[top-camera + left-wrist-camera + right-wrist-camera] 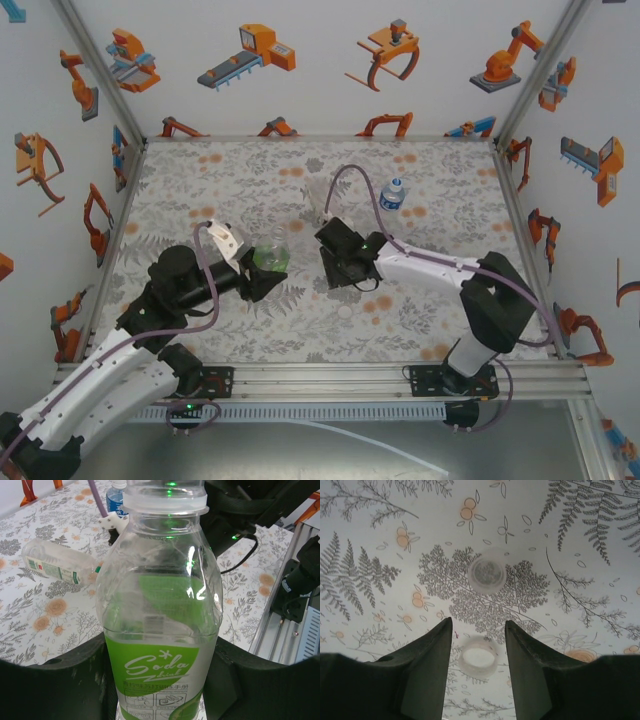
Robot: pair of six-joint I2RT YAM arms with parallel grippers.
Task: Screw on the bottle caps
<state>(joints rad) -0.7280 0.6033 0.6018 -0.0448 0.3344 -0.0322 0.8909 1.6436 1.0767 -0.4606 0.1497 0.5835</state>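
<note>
My left gripper [262,275] grips the green bottle [160,630] left of centre, my right gripper [477,640] hangs spread and empty above a cap [477,661] on the table [580,540], and if I pinch off-centre it could skid out toward the other cap [486,574] nearby.

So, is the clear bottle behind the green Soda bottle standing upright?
No, the clear bottle lies on its side on the floral tablecloth, behind the green Soda bottle, which is upright.
</note>
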